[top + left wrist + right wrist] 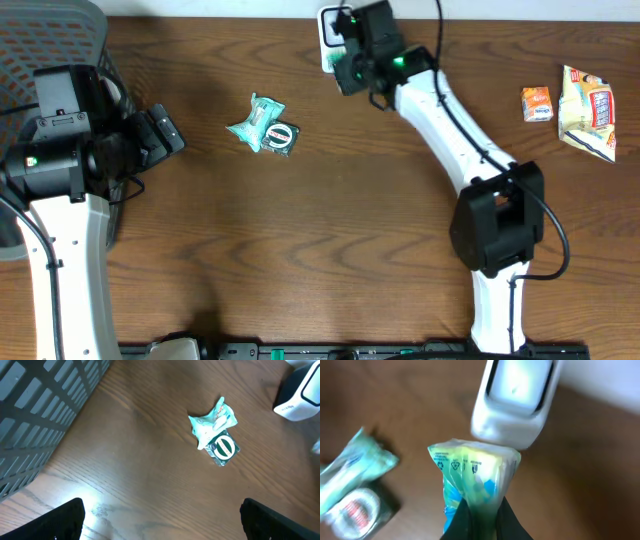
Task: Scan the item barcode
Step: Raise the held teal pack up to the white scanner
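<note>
Now my right gripper (pixel 479 515) pinches a green-yellow plastic packet (pixel 470 470) at the white boxy scanner (pixel 515 400)'s edge; my left gripper (pixel 162 522), jaws spread, hangs well left of it over open brown wooden tabletop (pixel 145 480).

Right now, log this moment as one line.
right gripper: shut on green packet, held at white scanner | left gripper: open, empty | teal packet: on table

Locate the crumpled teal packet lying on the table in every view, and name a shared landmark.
Overhead: teal packet left of centre, upper half.
Left wrist: teal packet right of centre, upper half.
Right wrist: teal packet at left edge, blurred.
Landmark: white scanner, in all three views.
</note>
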`<state>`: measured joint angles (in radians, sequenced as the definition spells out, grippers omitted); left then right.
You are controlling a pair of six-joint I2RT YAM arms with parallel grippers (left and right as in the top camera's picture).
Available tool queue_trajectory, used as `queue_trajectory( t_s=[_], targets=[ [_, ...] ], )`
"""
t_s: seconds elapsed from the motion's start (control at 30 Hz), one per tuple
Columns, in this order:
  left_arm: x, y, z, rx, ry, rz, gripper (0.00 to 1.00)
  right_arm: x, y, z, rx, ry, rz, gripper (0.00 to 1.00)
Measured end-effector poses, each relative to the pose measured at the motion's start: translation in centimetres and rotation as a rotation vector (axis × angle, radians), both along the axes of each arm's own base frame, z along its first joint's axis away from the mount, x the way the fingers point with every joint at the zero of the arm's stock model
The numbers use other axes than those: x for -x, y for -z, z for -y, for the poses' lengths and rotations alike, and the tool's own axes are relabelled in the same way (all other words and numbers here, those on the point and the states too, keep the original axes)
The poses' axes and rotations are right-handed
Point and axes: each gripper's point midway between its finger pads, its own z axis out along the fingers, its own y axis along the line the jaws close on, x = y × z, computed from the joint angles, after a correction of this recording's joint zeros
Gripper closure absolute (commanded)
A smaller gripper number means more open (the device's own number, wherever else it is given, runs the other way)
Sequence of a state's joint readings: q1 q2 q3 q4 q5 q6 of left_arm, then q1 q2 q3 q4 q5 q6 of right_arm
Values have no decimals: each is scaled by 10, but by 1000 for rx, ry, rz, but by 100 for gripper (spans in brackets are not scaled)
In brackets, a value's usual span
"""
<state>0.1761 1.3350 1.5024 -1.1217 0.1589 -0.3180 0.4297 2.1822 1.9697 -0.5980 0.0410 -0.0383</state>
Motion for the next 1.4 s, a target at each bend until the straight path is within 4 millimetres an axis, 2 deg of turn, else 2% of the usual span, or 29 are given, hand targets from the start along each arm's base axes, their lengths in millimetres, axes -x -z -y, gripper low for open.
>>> queue_trajectory(
  t_s=[0.03,0.23,0.37,0.5,0.6,0.73,1.07,1.33,1.4],
  targets=[
    [0,0,0,0,0,0,2,-4,-3,0,11,5,22,99],
    [0,0,0,0,0,0,2,-62,-44,10,184,18,373,99],
    [0,0,0,0,0,0,2,-84,-41,11,349,-50,499,99],
    [0,0,0,0,0,0,2,-97,-21,3,522,-157,568,99],
    [0,0,0,0,0,-1,2,-103,-1,-6,623,-223,604,99],
    [0,0,0,0,0,0,2,-107,12,-13,677,-261,630,99],
    [0,0,0,0,0,0,2,-106,18,-12,821,-360,627,99],
    [0,0,0,0,0,0,2,-106,18,-8,865,-361,623,99],
    [0,0,0,0,0,-1,2,-109,11,-4,876,-321,636,99]
  ],
)
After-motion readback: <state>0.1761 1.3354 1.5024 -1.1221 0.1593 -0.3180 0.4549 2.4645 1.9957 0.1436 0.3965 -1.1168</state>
